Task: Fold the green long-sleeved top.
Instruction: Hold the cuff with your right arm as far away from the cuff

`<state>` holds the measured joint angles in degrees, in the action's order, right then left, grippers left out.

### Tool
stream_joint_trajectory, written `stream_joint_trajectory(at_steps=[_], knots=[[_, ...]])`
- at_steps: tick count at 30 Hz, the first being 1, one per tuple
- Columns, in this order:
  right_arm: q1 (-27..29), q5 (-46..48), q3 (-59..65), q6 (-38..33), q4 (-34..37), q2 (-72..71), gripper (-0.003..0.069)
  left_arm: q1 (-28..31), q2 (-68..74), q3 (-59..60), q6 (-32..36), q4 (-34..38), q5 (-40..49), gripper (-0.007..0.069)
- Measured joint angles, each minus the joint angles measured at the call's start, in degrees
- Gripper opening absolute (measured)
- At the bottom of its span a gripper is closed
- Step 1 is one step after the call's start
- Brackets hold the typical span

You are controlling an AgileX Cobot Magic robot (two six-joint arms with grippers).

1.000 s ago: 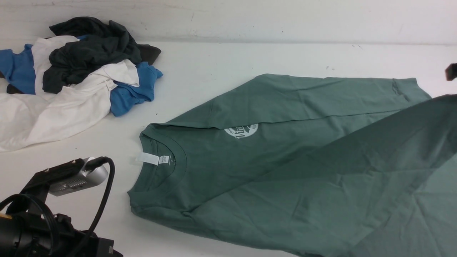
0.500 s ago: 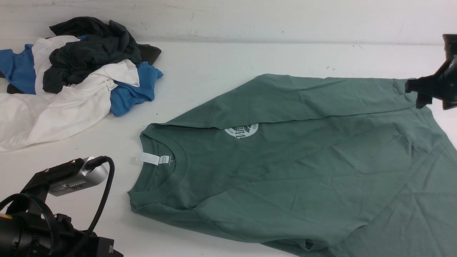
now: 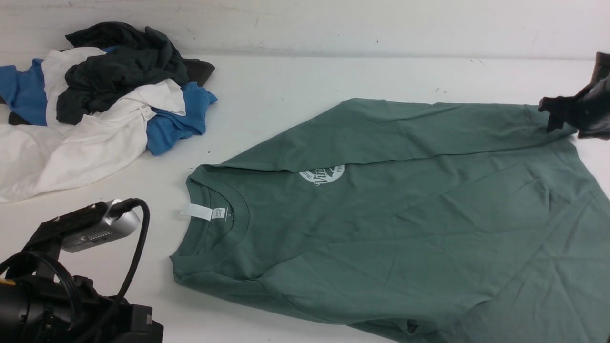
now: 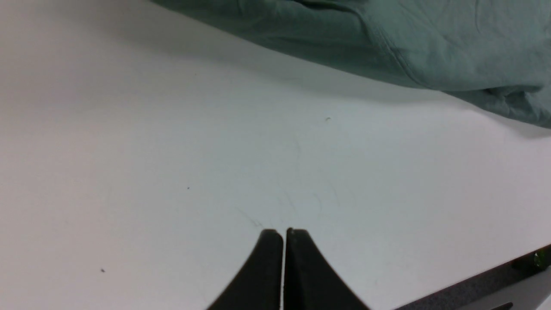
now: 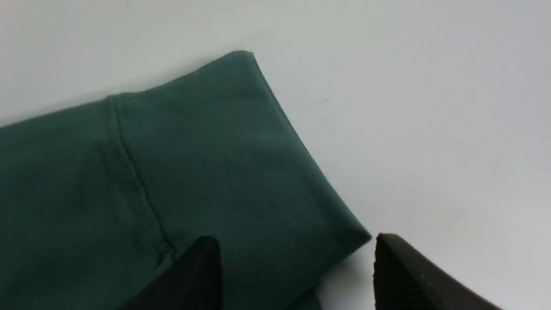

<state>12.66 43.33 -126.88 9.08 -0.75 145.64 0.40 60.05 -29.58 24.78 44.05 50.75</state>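
The green long-sleeved top (image 3: pixel 405 214) lies spread on the white table, neck to the left, with its white neck label (image 3: pixel 198 211) and round white logo (image 3: pixel 323 175) showing. One sleeve is folded across the far side of the body. Its cuff (image 5: pixel 241 172) lies flat at the far right. My right gripper (image 3: pixel 550 116) hovers open just over that cuff, one finger above the fabric and one beyond its edge (image 5: pixel 295 243), gripping nothing. My left gripper (image 4: pixel 284 232) is shut and empty over bare table, short of the top's edge (image 4: pixel 430 38).
A heap of dark charcoal, white and blue garments (image 3: pixel 95 95) sits at the back left. My left arm and its wrist camera (image 3: pixel 71 276) fill the near left corner. The top runs off the view at the near right. A wall bounds the table (image 3: pixel 295 81) at the back.
The fabric that hung lifted at the right has come down flat across the top. My right gripper has opened and let go of that fabric. The left arm has shifted slightly.
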Motion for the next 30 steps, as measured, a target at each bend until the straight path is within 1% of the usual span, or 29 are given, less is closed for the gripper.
stream_joint_trajectory(at_steps=[1, 6, 8, 9, 10, 11, 12, 13, 14, 16, 17, 19, 24, 30], knots=[[0.0, -1.72, -0.87, -0.2, 0.06, 0.98, 0.044, 0.0, 0.0, 0.0, 0.0, 0.0, 0.0, -0.0004], [0.0, -3.76, -1.27, -0.39, 0.75, 1.75, 0.0433, 0.0, 0.0, 0.0, 0.0, 0.0, 0.0, -0.0004], [0.0, -3.81, -1.27, -0.39, 0.75, 1.77, 0.0412, 0.0, 0.0, 0.0, 0.0, 0.04, 0.0, -0.0004], [0.0, -3.81, -1.27, -0.39, 1.05, 1.77, 0.0382, 0.0, 0.0, 0.0, 0.0, 0.04, 0.0, -0.0004], [0.0, -3.75, -1.27, -0.39, 1.12, 1.77, 0.0377, 0.0, 0.0, 0.0, 0.0, 0.04, 0.0, -0.0004], [0.0, -3.64, -1.27, -0.39, 1.29, 1.77, 0.0318, 0.0, 0.0, 0.0, 0.0, 0.04, 0.0, -0.0004], [0.0, -3.58, -1.32, -0.45, 1.36, 1.77, 0.03, 0.0, 0.0, 0.0, 0.0, 0.04, 0.0, -0.0004], [0.0, -3.08, -1.33, -0.78, 1.41, 1.7, 0.0222, 0.0, 0.0, 0.0, 0.0, 0.04, 0.22, -0.0004], [0.0, -2.64, -1.33, -1.12, 1.2, 1.44, 0.0169, 0.0, 0.0, 0.0, 0.0, 0.04, 0.6, -0.0004], [0.0, -1.48, -1.33, -2.05, 0.03, 0.56, 0.0076, 0.0, 0.0, 0.0, 0.0, -0.34, 2.07, -0.0004], [0.0, -0.86, -1.33, -2.39, -0.88, -0.06, 0.0041, 0.0, 0.0, 0.0, 0.0, -0.59, 3.01, -0.0004], [-0.05, -0.09, -1.33, -2.61, -2.08, -1.68, 0.003, 0.0, 0.0, 0.0, 0.0, -0.79, 3.87, -0.0004], [-0.1, 2.37, -1.33, -4.29, -3.14, -6.2, 0.003, 0.0, 0.0, 0.0, 0.0, -0.99, 3.55, -0.0003], [-0.1, 7.09, -1.33, -5.15, -3.28, -7.04, 0.003, 0.0, 0.0, 0.0, 0.0, -0.99, 3.33, -0.0003]])
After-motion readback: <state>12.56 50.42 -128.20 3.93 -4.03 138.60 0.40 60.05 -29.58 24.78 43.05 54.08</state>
